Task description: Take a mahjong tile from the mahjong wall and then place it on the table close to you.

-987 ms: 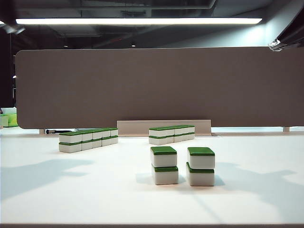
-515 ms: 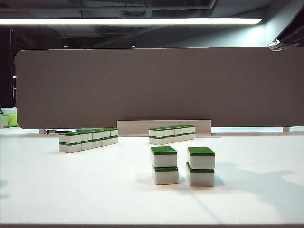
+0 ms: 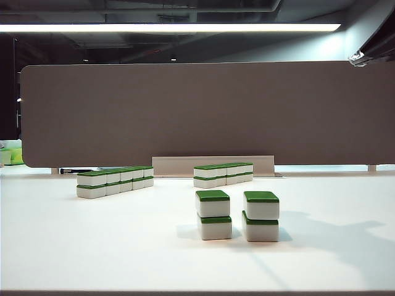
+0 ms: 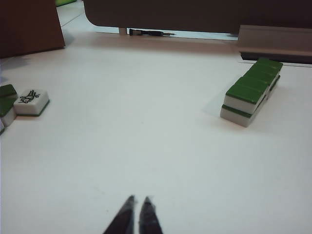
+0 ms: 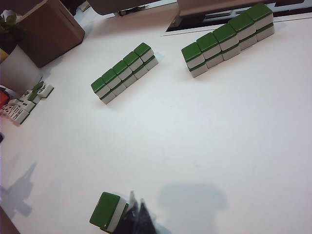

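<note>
The mahjong wall (image 3: 115, 182) is a two-high row of white tiles with green backs at the back left of the white table (image 3: 123, 253). It also shows in the left wrist view (image 4: 249, 91) and the right wrist view (image 5: 124, 72). Only my right gripper appears in the exterior view. My left gripper (image 4: 138, 200) is shut and empty, hanging over bare table (image 4: 146, 126) well short of the wall. My right gripper (image 5: 136, 201) is shut, its tips high above the table.
A second two-high row (image 3: 223, 174) (image 5: 226, 38) lies to the right of the wall. Two two-tile stacks (image 3: 213, 214) (image 3: 260, 216) stand nearer the front. Loose tiles (image 4: 31, 101) (image 5: 22, 107) lie far left by a brown box (image 5: 51, 29). A brown-grey divider panel (image 3: 210, 111) closes the back.
A large shadow on the left of the table shrank toward the left edge and is gone now. The tiles and the right-hand shadow have not moved.
</note>
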Controlling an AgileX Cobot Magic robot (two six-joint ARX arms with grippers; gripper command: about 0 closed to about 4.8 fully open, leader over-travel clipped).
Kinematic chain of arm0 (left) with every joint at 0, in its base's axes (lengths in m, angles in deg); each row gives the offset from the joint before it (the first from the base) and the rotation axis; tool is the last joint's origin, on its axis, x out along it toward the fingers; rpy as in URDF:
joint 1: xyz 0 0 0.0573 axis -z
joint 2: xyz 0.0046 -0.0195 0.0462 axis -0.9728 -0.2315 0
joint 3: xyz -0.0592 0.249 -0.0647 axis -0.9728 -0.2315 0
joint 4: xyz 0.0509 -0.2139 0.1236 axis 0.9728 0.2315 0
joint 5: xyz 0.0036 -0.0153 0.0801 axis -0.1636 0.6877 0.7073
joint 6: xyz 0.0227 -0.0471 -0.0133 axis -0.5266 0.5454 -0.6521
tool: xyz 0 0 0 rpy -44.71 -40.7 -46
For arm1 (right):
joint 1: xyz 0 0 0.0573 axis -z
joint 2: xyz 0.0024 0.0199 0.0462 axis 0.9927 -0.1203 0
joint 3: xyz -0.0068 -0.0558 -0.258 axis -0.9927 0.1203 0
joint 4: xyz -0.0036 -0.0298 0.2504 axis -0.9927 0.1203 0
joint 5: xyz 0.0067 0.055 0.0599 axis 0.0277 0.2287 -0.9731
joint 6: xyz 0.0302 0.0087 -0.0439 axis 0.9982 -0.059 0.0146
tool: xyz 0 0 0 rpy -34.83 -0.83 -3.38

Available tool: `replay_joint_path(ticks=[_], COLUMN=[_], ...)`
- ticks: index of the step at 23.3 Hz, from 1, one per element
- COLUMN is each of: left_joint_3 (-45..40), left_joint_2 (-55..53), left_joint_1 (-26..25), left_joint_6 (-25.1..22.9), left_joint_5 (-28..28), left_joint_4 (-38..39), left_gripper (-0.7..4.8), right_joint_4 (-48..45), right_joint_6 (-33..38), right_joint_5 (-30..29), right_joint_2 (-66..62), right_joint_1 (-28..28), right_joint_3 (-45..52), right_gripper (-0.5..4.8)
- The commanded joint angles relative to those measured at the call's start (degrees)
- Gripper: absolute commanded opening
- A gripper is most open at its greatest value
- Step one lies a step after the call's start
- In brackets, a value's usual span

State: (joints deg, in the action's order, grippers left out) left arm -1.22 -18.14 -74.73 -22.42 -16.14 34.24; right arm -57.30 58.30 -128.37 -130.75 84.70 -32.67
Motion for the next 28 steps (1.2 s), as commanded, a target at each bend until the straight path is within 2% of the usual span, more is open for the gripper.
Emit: replay_joint_path(ticks=[1,7,15,28], left_joint_3=[0.2,0.2,0.2,0.2], left_joint_2=[3.2,3.7,3.7,3.7], left_joint_1=[0.0,0.0,-2.9,-2.8], left_joint_6=[0.4,0.3,0.3,0.3], left_joint_5=[0.1,-0.1,-2.5,-2.8], left_joint_4=[5.7,5.6,5.6,5.6], left_gripper=[0.18,0.2,0.2,0.21], right_joint_4=[-0.7,-0.7,-0.7,-0.7], right_joint_6=[-0.1,-0.1,-0.2,-0.1], right_joint_5=[-0.1,-0.1,-0.1,-0.1], right_joint_2=[0.1,0.1,0.1,0.1], right_joint_1=[0.0,0.0,0.0,0.0], right_joint_3=[-0.3,-0.3,-0.3,-0.3], right_gripper=[-0.01,-0.01,-0.01,-0.01])
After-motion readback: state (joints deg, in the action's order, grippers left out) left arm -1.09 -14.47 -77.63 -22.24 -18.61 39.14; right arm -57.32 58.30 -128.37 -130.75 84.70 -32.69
